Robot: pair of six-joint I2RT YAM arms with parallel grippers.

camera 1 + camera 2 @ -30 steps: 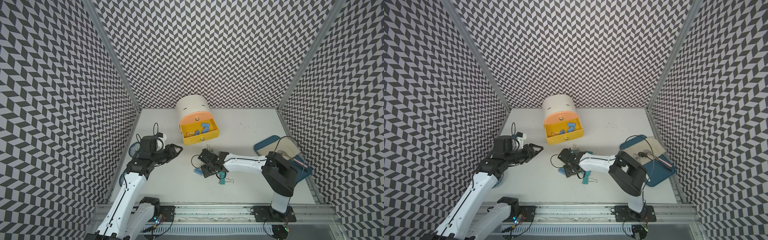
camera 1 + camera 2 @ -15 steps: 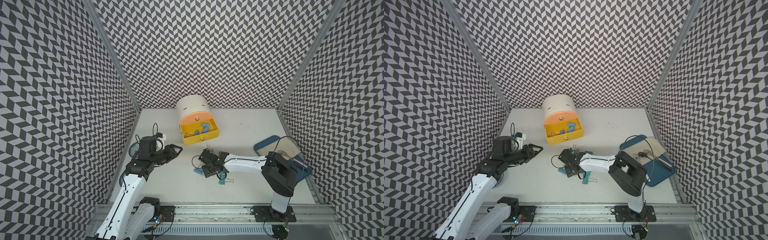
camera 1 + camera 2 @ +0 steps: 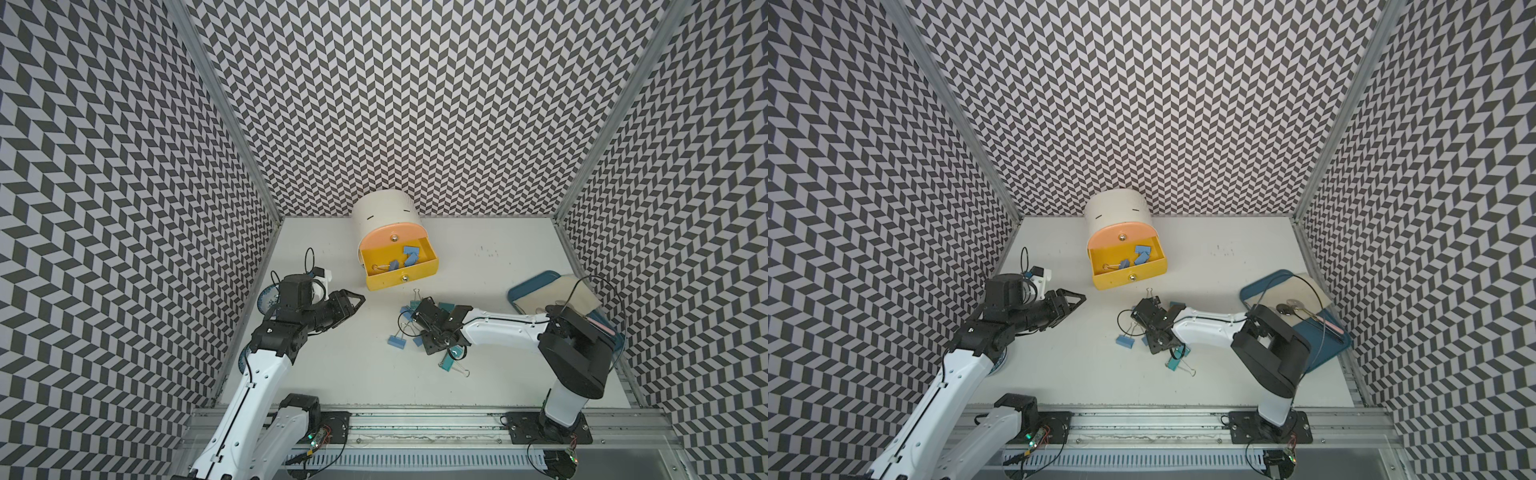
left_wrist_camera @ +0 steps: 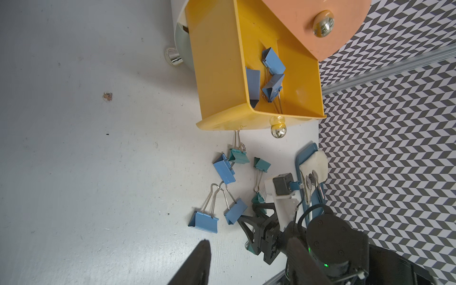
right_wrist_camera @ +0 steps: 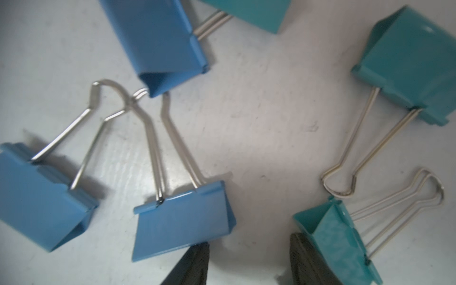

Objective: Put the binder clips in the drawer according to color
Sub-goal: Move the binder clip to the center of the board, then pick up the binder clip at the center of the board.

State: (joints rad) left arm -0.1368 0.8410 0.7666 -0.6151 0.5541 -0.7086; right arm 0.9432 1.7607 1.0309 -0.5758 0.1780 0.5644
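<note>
The drawer cabinet (image 3: 384, 216) (image 3: 1117, 212) is white, its peach drawer shut. Its yellow drawer (image 3: 399, 276) (image 4: 222, 74) is pulled out, with several blue binder clips (image 3: 409, 255) (image 4: 272, 59) inside. Loose blue and teal binder clips lie on the table in front of it. My right gripper (image 3: 426, 334) (image 5: 249, 261) is down among them and open, with bare table between its fingers. A blue clip (image 5: 182, 217) touches one finger, and a teal clip (image 5: 338, 241) lies against the other. My left gripper (image 3: 360, 298) (image 4: 249, 246) hovers open and empty left of the pile.
A blue tray (image 3: 528, 291) with a cream cloth (image 3: 557, 295) and spoons sits at the right edge under the right arm's elbow. A blue-and-white plate (image 3: 266, 297) lies by the left wall below the left arm. Patterned walls close in three sides.
</note>
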